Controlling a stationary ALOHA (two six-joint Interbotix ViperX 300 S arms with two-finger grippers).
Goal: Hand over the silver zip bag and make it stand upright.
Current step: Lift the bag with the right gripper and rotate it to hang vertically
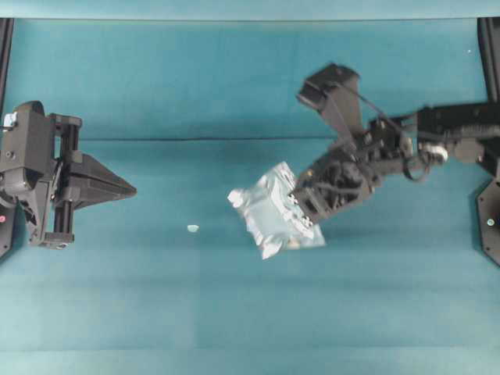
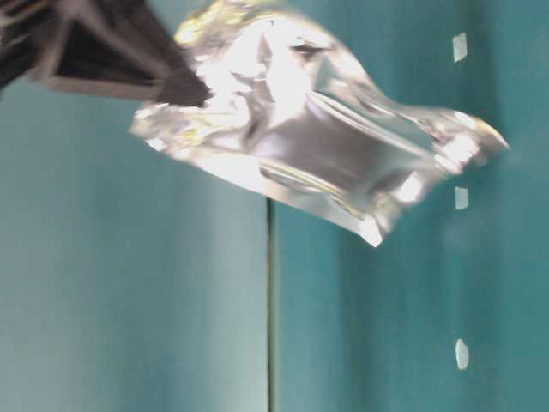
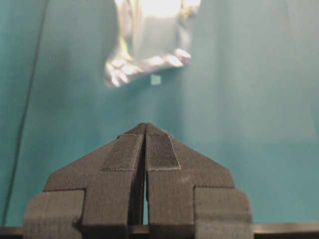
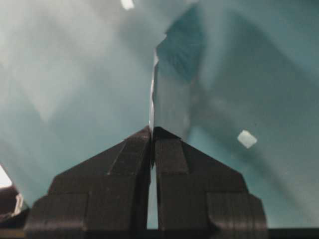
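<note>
The silver zip bag [image 1: 269,207] hangs above the teal table, a crinkled foil pouch pinched at its right edge by my right gripper [image 1: 301,212]. In the table-level view the silver zip bag [image 2: 300,120] fills the upper middle, lifted off the surface and tilted, with the dark fingers [image 2: 184,86] clamped on its left end. In the right wrist view, my right gripper [image 4: 151,130] is shut on the bag's thin edge [image 4: 169,99]. My left gripper [image 1: 129,189] waits at the far left, shut and empty, pointing toward the bag [image 3: 149,55]. Its tips [image 3: 145,127] meet in the left wrist view.
A tiny white scrap [image 1: 192,228] lies on the table between the two grippers. Several more white scraps [image 2: 461,47] show on the teal cloth in the table-level view. A seam in the cloth [image 1: 195,139] runs across the table behind the arms.
</note>
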